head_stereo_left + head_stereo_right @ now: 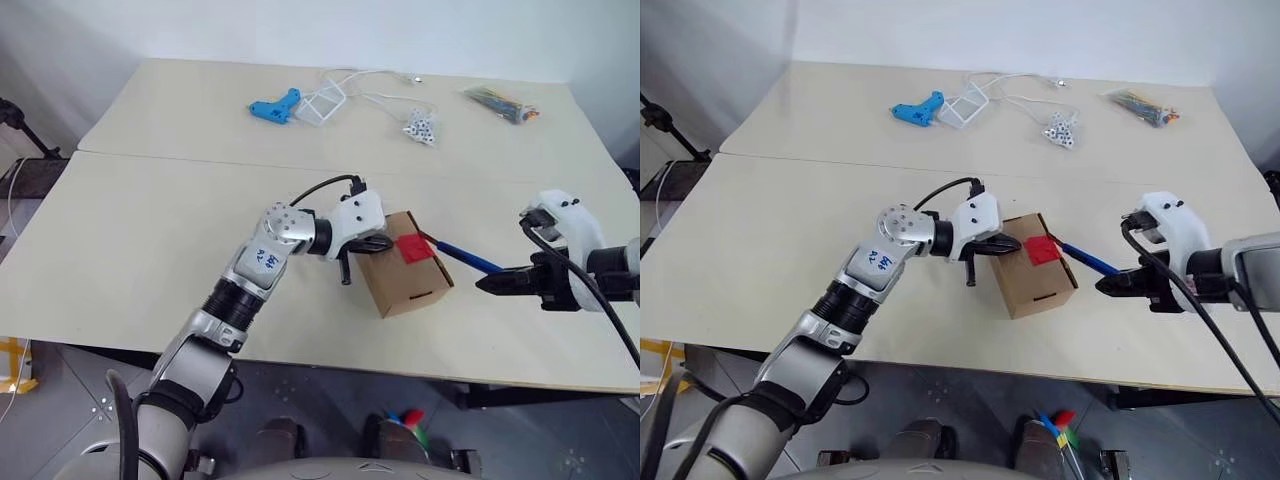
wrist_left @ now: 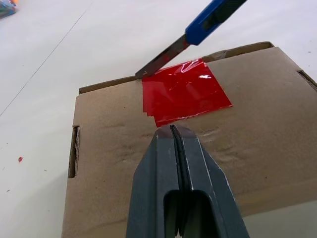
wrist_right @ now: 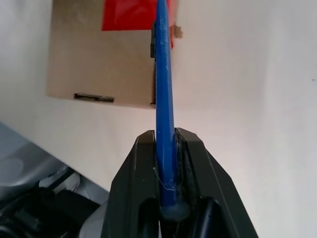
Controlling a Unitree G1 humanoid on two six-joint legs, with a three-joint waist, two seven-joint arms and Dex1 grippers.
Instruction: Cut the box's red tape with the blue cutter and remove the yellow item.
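The box (image 1: 405, 265) is seen near the front edge of the table (image 1: 150, 240), its flaps shut and a slot visible in the side facing the robot. At its left, the left gripper (image 2: 173, 130) is pressed down on the box top, its two black fingers closed together with nothing between them, just short of the tape (image 2: 184, 92). The tape is stuck on the top at the right edge. The cutter (image 1: 462, 256) is laid against that same edge from the right, its bare metal blade meeting the corner of the tape; whether the blade has entered the seam cannot be told. Further right, the cutter's blue handle is clamped between the narrowly parted fingers of the right gripper (image 3: 167, 141), which is held above the table, beside the box.
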